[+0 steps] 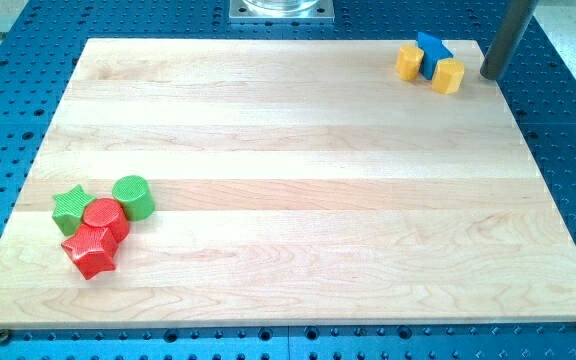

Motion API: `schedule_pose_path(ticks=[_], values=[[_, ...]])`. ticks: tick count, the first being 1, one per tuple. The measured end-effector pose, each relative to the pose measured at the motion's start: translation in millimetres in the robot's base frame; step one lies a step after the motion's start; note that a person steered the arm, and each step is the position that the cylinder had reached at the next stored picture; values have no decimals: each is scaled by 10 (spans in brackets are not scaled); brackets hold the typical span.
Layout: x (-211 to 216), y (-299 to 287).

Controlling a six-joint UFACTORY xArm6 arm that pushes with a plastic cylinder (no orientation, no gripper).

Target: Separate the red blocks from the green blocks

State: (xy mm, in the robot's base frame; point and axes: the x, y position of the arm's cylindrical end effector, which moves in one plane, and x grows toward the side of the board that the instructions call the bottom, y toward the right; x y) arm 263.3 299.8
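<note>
A green star block (70,208), a green cylinder (134,197), a red cylinder (105,219) and a red star block (91,250) sit bunched together at the view's lower left of the wooden board (298,200). The red cylinder touches both green blocks and the red star. My tip (490,75) is at the view's top right, far from this cluster, just right of the yellow blocks.
A blue block (432,50) with two yellow blocks, one on its left (409,62) and one on its right (448,75), sits at the top right corner. A blue perforated table (568,130) surrounds the board. A metal mount (281,9) is at the top centre.
</note>
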Motion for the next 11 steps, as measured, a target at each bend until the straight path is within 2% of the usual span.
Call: schedule_pose_path(ticks=[1,2,3,4,5,7,8,9,10,11], values=[[-1,0],[411,-34],[1564,-745],[2066,-1553],[2189,-2132],[2492,-2417],[2877,-3200],[2936,-4095],[3510,-4280],[3492,-5063]])
